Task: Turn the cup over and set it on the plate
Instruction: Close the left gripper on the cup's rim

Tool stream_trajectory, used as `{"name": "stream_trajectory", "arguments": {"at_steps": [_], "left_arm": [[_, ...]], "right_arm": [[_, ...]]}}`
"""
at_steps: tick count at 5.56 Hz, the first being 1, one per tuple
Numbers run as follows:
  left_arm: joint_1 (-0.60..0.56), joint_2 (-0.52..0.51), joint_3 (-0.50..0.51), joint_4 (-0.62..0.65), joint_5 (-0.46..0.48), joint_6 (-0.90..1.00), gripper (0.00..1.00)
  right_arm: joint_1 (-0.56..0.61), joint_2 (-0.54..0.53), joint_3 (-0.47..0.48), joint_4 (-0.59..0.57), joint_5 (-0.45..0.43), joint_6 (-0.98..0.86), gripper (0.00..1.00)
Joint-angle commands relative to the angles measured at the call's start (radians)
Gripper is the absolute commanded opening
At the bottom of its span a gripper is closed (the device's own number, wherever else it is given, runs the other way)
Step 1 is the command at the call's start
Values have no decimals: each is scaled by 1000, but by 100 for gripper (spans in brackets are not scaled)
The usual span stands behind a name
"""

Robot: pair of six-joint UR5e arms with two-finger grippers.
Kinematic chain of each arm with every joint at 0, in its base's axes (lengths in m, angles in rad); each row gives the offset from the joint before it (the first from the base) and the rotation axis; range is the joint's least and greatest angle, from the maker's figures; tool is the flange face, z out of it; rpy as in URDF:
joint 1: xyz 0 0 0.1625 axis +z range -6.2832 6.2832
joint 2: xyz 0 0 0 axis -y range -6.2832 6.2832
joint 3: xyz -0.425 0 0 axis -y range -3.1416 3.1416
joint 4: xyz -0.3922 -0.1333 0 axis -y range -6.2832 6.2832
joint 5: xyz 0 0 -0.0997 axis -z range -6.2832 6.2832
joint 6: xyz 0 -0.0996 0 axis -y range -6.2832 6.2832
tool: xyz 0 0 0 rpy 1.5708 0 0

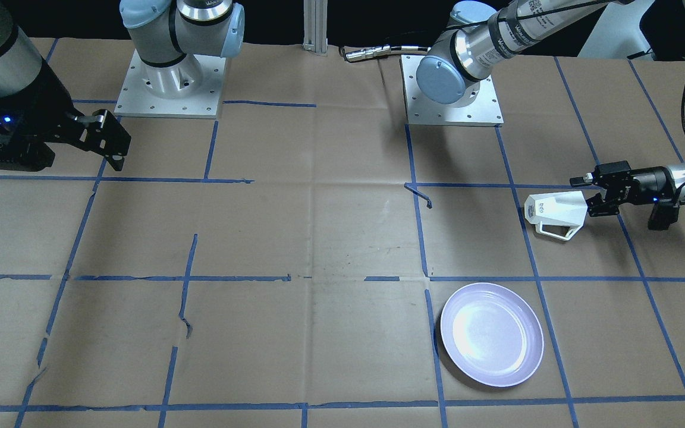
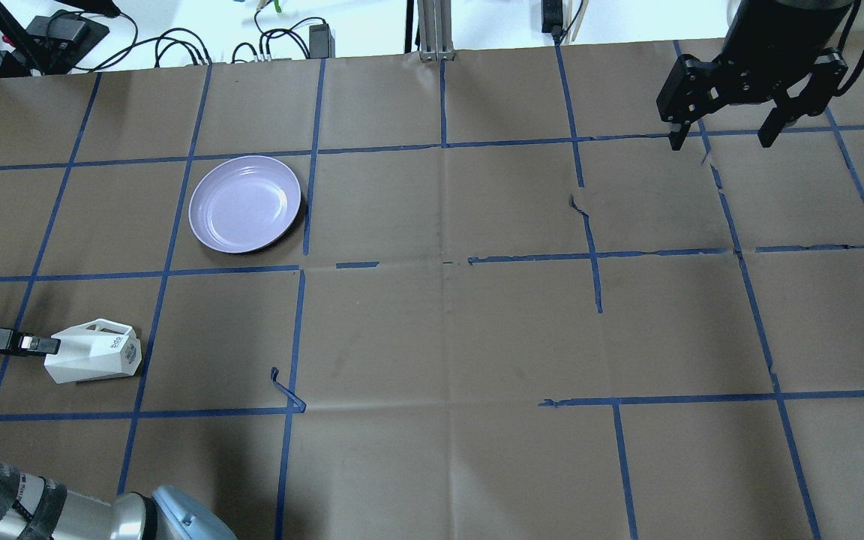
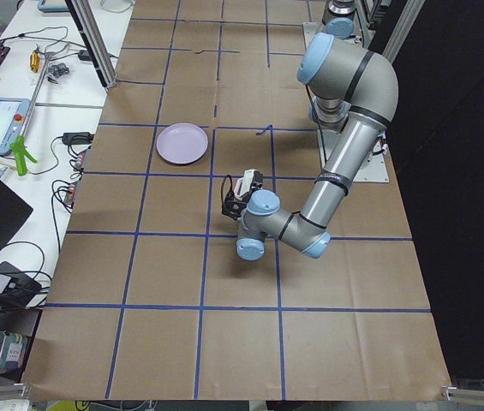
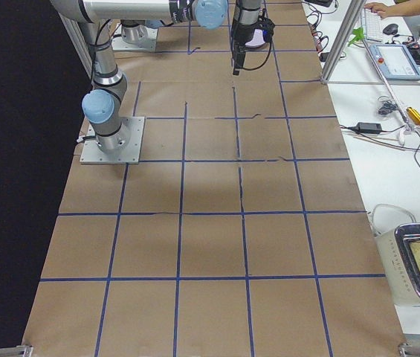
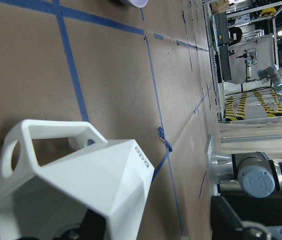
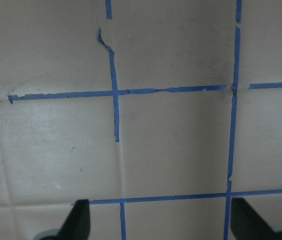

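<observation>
The white faceted cup (image 1: 553,211) lies on its side on the brown paper at my left, base and small dark logo pointing toward the table's middle, handle toward the plate. My left gripper (image 1: 585,195) reaches in level from the table's edge and is closing on the cup's rim end; it also shows in the overhead view (image 2: 46,345). The cup fills the lower left of the left wrist view (image 5: 76,185). The pale lavender plate (image 1: 491,334) lies empty about one grid square away (image 2: 244,204). My right gripper (image 2: 721,139) hangs open and empty at the far right.
Blue tape lines cross the brown paper, with a loose curl of tape (image 2: 286,390) near the cup. The two arm bases (image 1: 170,83) stand on metal plates at the robot's edge. Cables and boxes (image 2: 282,41) lie beyond the far table edge.
</observation>
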Motion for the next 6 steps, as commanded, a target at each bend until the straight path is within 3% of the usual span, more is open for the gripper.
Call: {"name": "stream_trajectory", "arguments": {"at_steps": [1, 4, 6], "left_arm": [[0, -1, 18, -2, 2, 1, 3], [-3, 66, 36, 0, -37, -34, 0], [-37, 234, 50, 4, -29, -184, 0]], "right_arm": [[0, 0, 0, 0, 0, 0, 100], [0, 0, 0, 0, 0, 0, 100], [0, 0, 0, 0, 0, 0, 100]]}}
